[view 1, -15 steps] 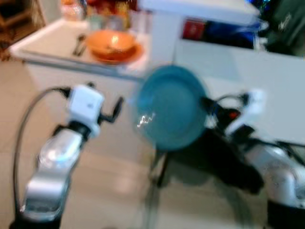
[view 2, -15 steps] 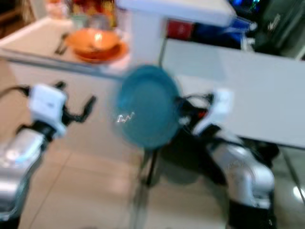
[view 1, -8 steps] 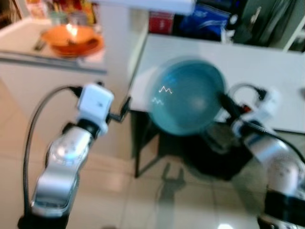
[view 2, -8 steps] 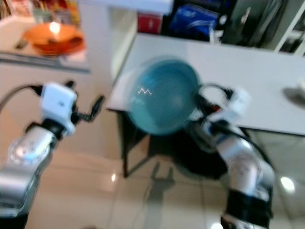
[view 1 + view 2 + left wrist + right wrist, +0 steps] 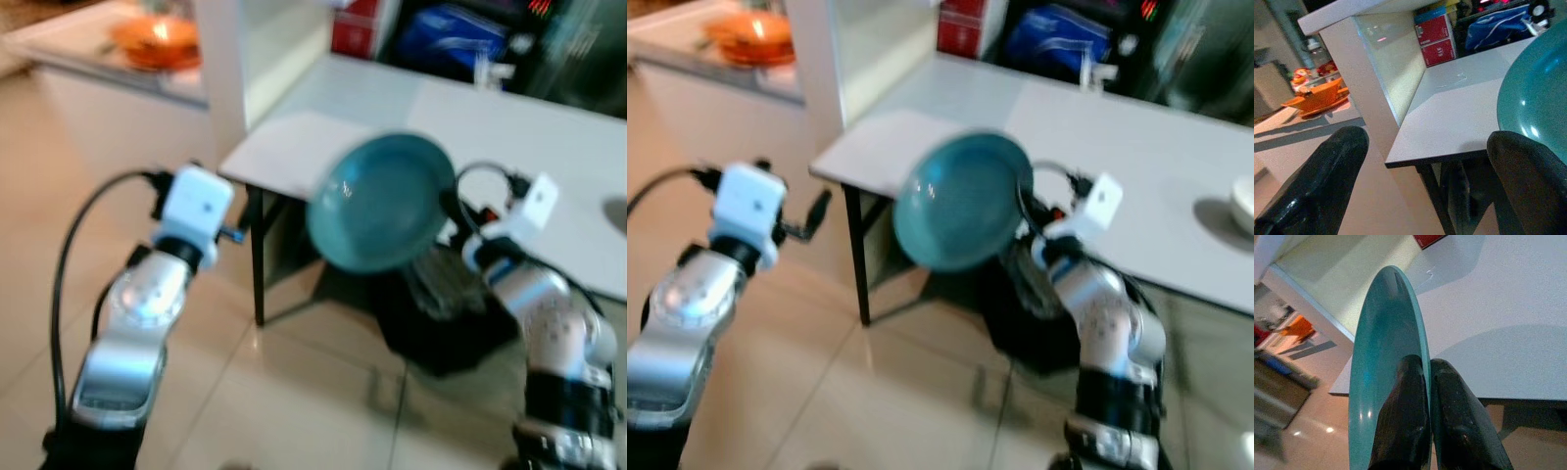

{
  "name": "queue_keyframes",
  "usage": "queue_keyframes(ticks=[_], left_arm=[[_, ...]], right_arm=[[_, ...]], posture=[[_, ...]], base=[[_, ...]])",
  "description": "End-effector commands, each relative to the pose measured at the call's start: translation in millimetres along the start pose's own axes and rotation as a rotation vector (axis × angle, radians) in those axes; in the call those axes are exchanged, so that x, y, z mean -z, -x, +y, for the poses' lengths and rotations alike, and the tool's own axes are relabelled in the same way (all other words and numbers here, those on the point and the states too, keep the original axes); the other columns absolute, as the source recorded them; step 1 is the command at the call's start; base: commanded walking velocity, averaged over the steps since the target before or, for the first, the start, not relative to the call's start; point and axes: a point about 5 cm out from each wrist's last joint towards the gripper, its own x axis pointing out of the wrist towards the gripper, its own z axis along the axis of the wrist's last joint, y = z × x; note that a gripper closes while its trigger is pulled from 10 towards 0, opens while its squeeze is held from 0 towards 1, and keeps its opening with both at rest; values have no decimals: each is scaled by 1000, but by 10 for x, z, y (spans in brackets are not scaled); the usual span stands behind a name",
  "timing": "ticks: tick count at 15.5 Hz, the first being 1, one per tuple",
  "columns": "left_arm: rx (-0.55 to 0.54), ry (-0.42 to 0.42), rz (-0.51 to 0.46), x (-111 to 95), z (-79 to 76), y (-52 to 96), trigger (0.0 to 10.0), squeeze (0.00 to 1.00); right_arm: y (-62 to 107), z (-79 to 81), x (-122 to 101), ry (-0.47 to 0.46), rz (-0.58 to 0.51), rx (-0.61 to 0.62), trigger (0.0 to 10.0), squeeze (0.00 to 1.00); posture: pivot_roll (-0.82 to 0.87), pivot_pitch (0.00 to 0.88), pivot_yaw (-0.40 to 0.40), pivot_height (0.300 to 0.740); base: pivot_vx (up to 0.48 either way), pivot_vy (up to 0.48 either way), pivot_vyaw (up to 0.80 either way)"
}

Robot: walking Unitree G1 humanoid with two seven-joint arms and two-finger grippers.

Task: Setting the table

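Eye views: we see the right hand [image 5: 453, 208] holding the teal plate [image 5: 380, 202] on edge, just short of the white desk [image 5: 549, 137] ahead. Left wrist: left hand [image 5: 1420, 186] spread, empty. Right wrist: fingers [image 5: 1403, 416] clamp the plate's rim.

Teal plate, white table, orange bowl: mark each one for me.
teal plate [image 5: 377, 201], left eye view, middle of its tilted face.
white table [image 5: 1136, 147], right eye view, bare stretch of its top.
orange bowl [image 5: 1320, 95], left wrist view, its side wall, on the counter in the background.
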Motion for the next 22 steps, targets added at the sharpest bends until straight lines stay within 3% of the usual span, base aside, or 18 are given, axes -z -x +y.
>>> queue_keyframes(ticks=[1, 8, 12, 14, 16, 17, 22], left_arm=[[20, 3, -17, -38, -58, -24, 10000, 0], [0, -3, -11, -10, 18, 5, 10000, 0], [19, -17, -9, 0, -10, 12, 10000, 0], [24, -15, -12, -9, -6, 4, 10000, 0], [30, -8, -13, -8, -9, 8, 10000, 0], [33, 49, -2, 1, -8, 7, 10000, 0], [90, 47, -3, -3, -94, 15, 10000, 0]], right_arm=[[16, -53, -80, -12, -30, 22, 10000, 0], [-101, -27, -27, -162, 2, 40, 10000, 0], [15, -92, 244, -245, 220, 10, 10000, 0], [29, -155, 300, -339, 256, 43, 10000, 0], [28, -166, 344, -371, 286, 53, 10000, 0], [12, -152, 327, -398, 281, 50, 10000, 0], [-14, -50, 341, -342, 299, 7, 10000, 0]], posture=[[-6, 0, -44, 740], [0, 0, -51, 740], [-2, 0, -46, 740], [-3, 0, -42, 740], [1, 0, -44, 740], [1, 0, -44, 740], [2, 0, -43, 740]], base=[[0, -480, 800], [0, -480, 0], [0, -480, 0], [0, -480, 0], [0, -480, 0], [0, 0, 0], [54, 0, 0]])
